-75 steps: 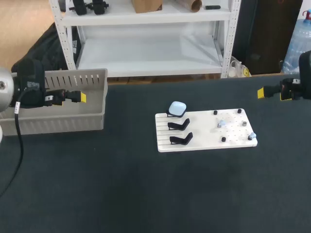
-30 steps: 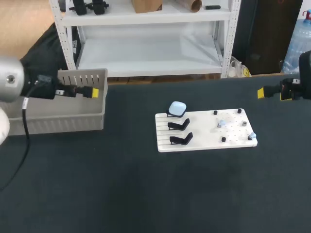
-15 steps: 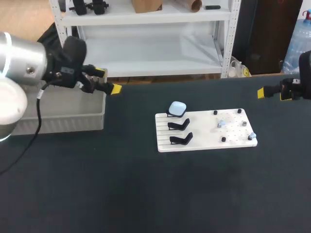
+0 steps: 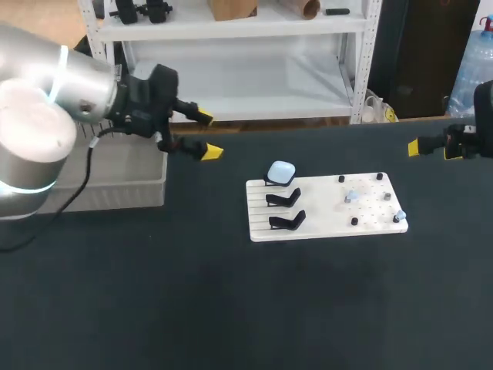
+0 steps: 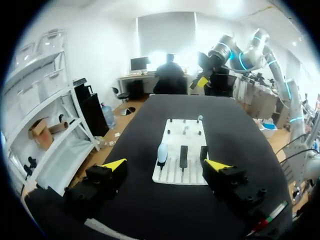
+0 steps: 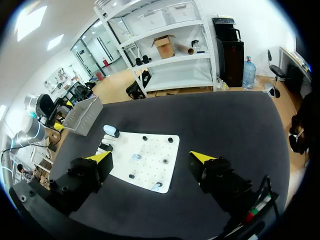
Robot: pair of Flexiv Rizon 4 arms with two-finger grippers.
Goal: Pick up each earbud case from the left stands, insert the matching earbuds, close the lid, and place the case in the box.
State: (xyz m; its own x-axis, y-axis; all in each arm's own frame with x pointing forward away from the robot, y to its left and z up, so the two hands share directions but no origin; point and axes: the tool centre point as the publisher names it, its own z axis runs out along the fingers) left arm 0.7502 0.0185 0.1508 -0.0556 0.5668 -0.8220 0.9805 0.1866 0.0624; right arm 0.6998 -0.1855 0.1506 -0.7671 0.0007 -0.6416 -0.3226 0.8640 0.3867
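So on the dark surface (image 4: 231,308) you've got a white board (image 4: 323,223) sitting about in the middle, and the grey box (image 4: 115,189) off at the left side, well apart from it. The board carries three black stands (image 4: 283,199) in a row on its left half. Just one earbud case (image 4: 282,171) is there, pale and rounded with its lid down, parked on the farthest stand, while the two nearer stands are bare. On the board's right half I count two small pale earbuds (image 4: 350,195), one near the middle and one by the near right corner, with several black pegs (image 4: 354,221) dotted around them. Your left hand (image 4: 206,135) hovers just past the box's right end, between the box and the board. Its fingers are spread wide and touch nothing – from its wrist camera the board and the case lie straight ahead. Your right hand (image 6: 150,158) hangs out by the right edge of the surface, well away from the board, fingers also wide apart and gripping nothing.
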